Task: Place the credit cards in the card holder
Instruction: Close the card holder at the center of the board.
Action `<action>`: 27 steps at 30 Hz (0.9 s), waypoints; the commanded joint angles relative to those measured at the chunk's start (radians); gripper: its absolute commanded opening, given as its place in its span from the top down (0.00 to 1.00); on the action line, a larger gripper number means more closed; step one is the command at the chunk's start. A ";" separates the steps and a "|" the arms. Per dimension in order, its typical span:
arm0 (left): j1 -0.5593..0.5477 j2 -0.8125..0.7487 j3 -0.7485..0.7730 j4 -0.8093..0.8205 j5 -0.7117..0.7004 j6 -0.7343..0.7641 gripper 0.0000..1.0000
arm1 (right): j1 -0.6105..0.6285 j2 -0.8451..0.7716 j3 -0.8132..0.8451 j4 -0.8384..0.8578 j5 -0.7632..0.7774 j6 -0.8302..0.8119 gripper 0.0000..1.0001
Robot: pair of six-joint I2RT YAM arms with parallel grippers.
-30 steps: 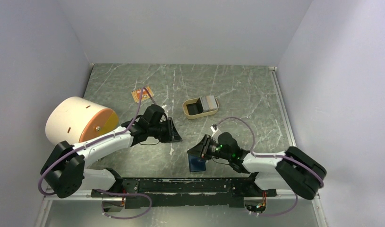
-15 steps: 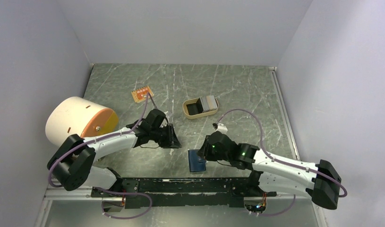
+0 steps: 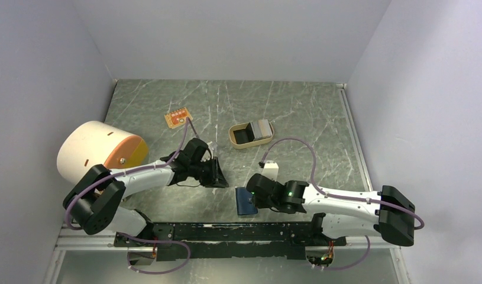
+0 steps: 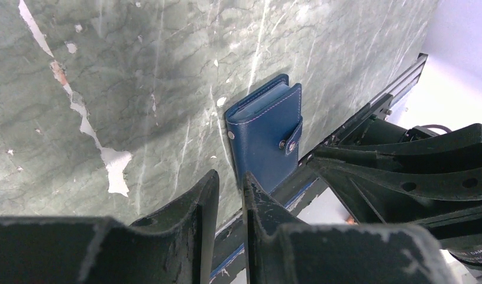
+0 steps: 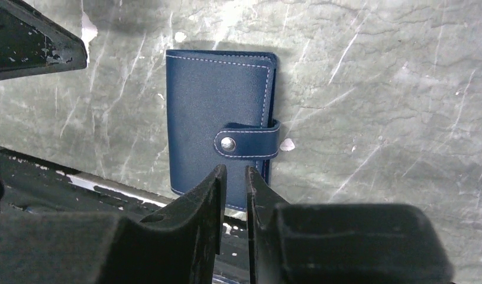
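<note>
The card holder is a navy wallet, closed with its snap strap fastened. It lies flat by the table's front edge and also shows in the left wrist view and the right wrist view. The grey credit cards sit stacked in the right half of a tan oval tray. My right gripper is shut and empty, just over the holder's near end. My left gripper is shut and empty, left of the holder and apart from it.
A small orange board lies at the back left. A large cream cylinder with an orange face lies on its side at the left. The black rail runs along the front edge, just in front of the holder.
The right arm has stretched out low with its elbow swung right, its gripper staying at the card holder. The left gripper shifted slightly down and toward the front edge. The holder stays in place.
</note>
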 commanded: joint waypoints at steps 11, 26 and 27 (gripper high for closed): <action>-0.007 0.044 -0.009 0.068 0.048 -0.005 0.73 | 0.006 0.061 0.023 0.082 0.031 -0.024 0.77; -0.017 0.065 -0.003 0.075 0.048 -0.006 0.73 | 0.003 0.108 -0.002 0.136 0.024 -0.031 0.81; -0.016 0.065 -0.003 0.075 0.048 -0.006 0.73 | 0.003 0.109 -0.005 0.138 0.024 -0.031 0.81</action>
